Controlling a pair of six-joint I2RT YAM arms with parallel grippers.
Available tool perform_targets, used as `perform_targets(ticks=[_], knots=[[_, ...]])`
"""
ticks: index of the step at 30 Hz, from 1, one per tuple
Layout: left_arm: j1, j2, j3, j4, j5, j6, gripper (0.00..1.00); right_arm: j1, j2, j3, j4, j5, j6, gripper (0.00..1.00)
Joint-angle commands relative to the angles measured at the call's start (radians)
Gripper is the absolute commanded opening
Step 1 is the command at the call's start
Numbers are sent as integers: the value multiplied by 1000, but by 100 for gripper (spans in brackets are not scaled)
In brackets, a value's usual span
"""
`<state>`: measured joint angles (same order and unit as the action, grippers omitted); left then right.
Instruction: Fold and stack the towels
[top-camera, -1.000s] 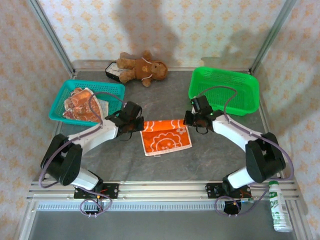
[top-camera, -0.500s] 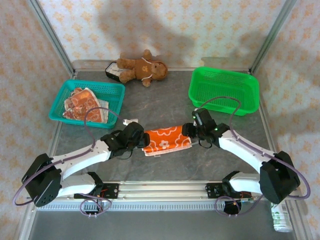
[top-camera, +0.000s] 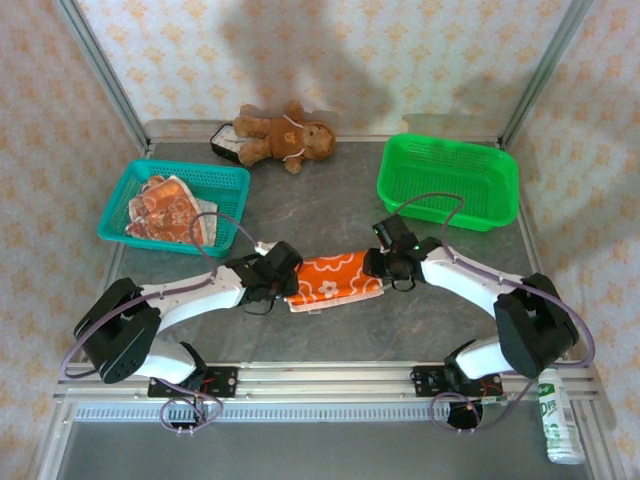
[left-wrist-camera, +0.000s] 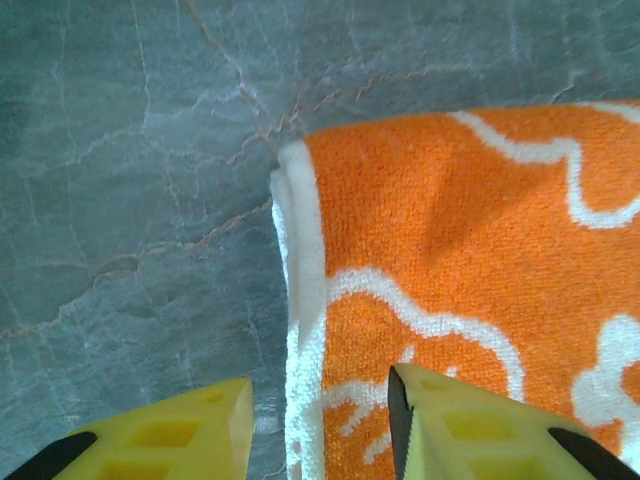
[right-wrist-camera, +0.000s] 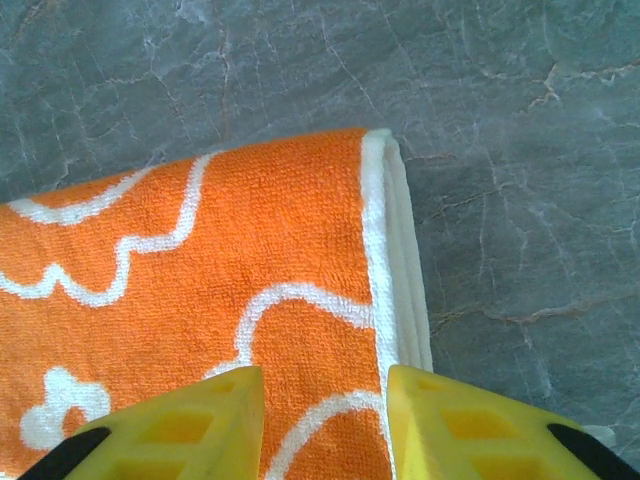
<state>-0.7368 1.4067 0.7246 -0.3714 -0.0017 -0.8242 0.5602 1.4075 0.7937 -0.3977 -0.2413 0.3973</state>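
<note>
Folded since a second ago, the orange flowered towel (top-camera: 335, 280) lies between my left gripper (top-camera: 288, 283) and right gripper (top-camera: 376, 263), jaws parted, empty
Wrist views show its layered edges under each gap; overhead shows the whole strip on the table (top-camera: 330, 200)

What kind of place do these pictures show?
Most likely a robot test booth in a laboratory: a left arm and a right arm bolted to a metal rail, aluminium frame posts holding patterned wall panels, and staged props such as the teddy bear and green basket.
</note>
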Motion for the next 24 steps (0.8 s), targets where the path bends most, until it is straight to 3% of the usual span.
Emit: perform_targets(ticks=[1, 14, 16, 19, 22, 24], knots=[[10, 3, -10, -18, 24, -30, 40, 0, -1, -22, -33, 20, 30, 37], [8, 32, -49, 21, 93, -70, 26, 1, 0, -91, -8, -29, 64, 36], [8, 37, -45, 27, 96, -72, 17, 2, 12, -87, -6, -37, 58, 30], [8, 41, -34, 21, 105, -77, 1, 2, 17, -67, -23, -31, 45, 10], [7, 19, -18, -7, 102, -86, 0, 1, -10, -49, -44, -9, 44, 0], [7, -5, -3, -34, 95, -87, 0, 2, -27, -28, -69, 4, 36, 0]])
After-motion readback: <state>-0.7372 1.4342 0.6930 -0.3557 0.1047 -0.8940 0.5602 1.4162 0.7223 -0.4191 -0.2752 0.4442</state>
